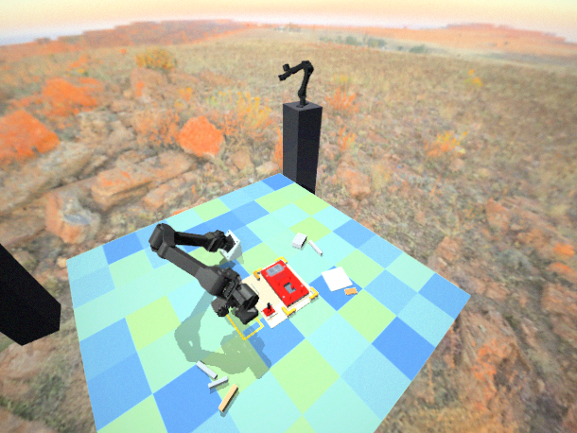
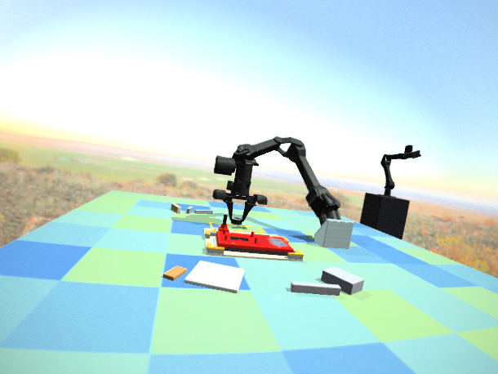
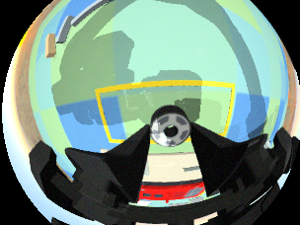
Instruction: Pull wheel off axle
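Top view: wheel's off, axle [image 1: 268,307] [image 2: 224,221] standing bare on its red base beside the marked area [image 1: 246,338] [image 2: 262,229] [image 3: 165,85], arm over the outline, table edges well apart from it, loose blocks off to the side. Exterior: my gripper [image 2: 236,221] [image 3: 170,127] points down behind the red plate [image 1: 288,283] [image 2: 257,242] [image 3: 170,191], low but seemingly above the table, with the upright axle near enough that I'd keep sideways moves away from it. Wrist: fingers clamped on the wheel [image 2: 236,220] [image 3: 170,130], which overlaps the outline's plate-side line, so centring, lowering, release and backing clear look left.
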Motion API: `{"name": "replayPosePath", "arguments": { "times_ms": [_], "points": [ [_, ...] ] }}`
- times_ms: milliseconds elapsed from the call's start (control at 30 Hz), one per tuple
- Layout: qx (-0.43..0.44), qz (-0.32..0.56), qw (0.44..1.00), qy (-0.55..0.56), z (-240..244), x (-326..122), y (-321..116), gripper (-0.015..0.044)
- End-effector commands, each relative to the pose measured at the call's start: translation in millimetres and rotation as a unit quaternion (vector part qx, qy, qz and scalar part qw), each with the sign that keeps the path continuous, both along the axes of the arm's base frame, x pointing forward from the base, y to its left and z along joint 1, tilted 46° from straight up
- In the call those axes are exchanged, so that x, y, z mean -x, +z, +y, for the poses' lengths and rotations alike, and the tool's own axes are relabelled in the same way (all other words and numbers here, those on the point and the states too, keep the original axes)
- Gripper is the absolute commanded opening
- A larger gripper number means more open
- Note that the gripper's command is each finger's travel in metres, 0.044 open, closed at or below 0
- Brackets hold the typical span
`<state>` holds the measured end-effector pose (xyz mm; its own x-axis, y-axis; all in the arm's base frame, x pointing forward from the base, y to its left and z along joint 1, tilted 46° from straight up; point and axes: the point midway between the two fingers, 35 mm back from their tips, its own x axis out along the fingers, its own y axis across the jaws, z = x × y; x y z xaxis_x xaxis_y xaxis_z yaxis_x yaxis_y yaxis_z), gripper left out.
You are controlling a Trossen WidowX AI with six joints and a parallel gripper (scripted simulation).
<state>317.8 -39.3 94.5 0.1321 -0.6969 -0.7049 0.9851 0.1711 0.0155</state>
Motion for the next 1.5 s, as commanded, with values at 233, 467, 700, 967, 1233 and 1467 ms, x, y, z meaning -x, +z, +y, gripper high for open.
{"name": "replayPosePath", "arguments": {
  "times_ms": [233, 467, 700, 967, 1233, 1467],
  "points": [
    [0.002, 0.002, 1.000, -0.002, -12.1, 1.1, -9.7, 0.0079],
    [0.002, 0.002, 1.000, -0.002, -12.1, 1.1, -9.7, 0.0262],
    [0.002, 0.003, 1.000, -0.001, 18.9, 5.2, 19.2, 0.0300],
    [0.001, 0.002, 1.000, 0.005, 37.0, 18.5, 26.8, 0.0379],
    [0.001, 0.006, 1.000, 0.001, 73.7, 92.0, 35.0, 0.0440],
    [0.003, 0.006, 1.000, 0.000, 75.2, 98.1, 36.0, 0.0440]
  ]
}}
